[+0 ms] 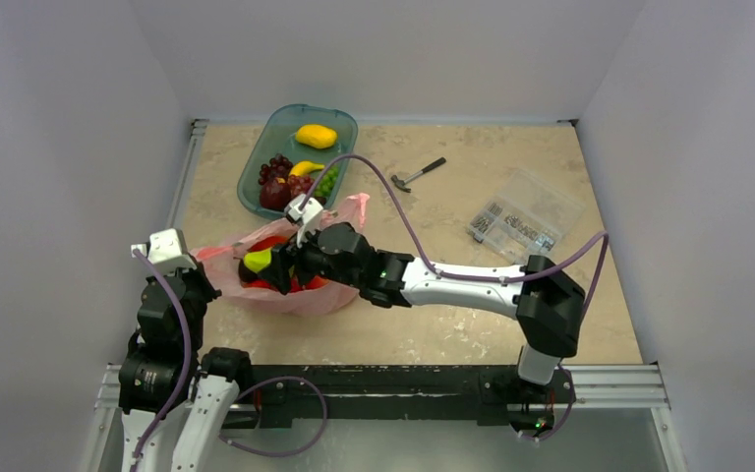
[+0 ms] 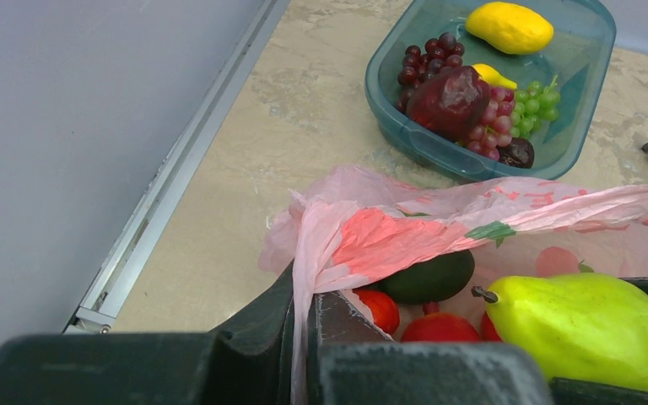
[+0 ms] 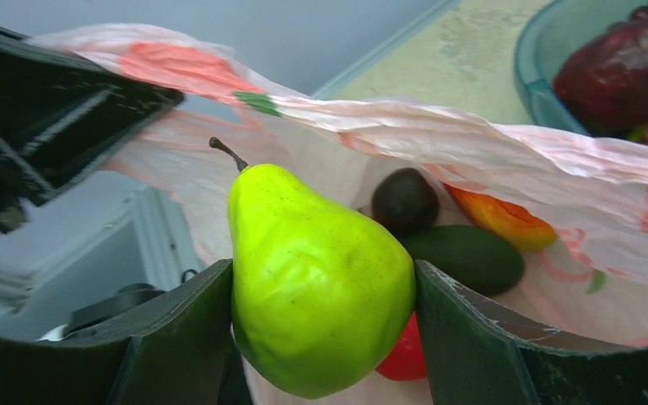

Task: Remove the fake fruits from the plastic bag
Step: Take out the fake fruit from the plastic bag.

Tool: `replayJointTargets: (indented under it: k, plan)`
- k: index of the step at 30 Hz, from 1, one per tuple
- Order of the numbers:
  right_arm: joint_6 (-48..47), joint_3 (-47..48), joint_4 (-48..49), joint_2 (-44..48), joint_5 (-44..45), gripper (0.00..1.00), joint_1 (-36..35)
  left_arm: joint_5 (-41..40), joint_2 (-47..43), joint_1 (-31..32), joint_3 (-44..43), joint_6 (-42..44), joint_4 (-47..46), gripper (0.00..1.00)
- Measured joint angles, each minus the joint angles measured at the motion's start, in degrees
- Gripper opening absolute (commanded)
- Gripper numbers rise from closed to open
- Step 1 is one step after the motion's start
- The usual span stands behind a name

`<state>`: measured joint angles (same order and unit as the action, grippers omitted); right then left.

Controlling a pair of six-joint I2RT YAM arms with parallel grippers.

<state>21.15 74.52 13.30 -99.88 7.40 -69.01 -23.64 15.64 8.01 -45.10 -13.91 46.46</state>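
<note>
Two arms meet at the pink bag [image 1: 300, 297], which lies open-mouthed on the bench [image 1: 452, 324] at about 8 o'clock. The left fingers [image 2: 304, 337] are pressed together, pinching the bag's rim at its 9 o'clock edge and holding it raised. The right fingers [image 3: 322, 287] reach into the mouth from 3 o'clock and stand wide, clamped on both sides of a lime-green pear [image 3: 316, 253]. Behind the pear, inside the bag, lie an avocado [image 3: 464, 257], a dark round fruit [image 3: 403, 201], an orange fruit [image 3: 498, 218] and a red fruit [image 2: 439, 327]. The teal tray [image 2: 388, 105] at 11 o'clock, just beyond the bag, holds a yellow fruit [image 2: 509, 27], a banana [image 2: 496, 76], purple grapes [image 2: 429, 52], green grapes [image 2: 533, 101] and a dark red fruit [image 2: 451, 99]. A hammer [image 1: 418, 174] lies at 12 o'clock and a clear box [image 1: 523, 218] at 2 o'clock, both well apart from the bag.
</note>
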Motion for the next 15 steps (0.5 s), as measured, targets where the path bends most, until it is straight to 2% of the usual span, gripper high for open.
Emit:
replayJointTargets:
  k: [7,15]
  plan:
    - [6.16,-2.12,7.32,2.91,-11.45,0.0,1.44,-2.19,-0.17,0.0,0.0,-0.5,0.0,0.0]
    - [9.9,-1.51,9.57,6.95,-14.56,0.0,1.55,-6.32,-0.83,0.02,0.0,-1.9,0.39,0.0]
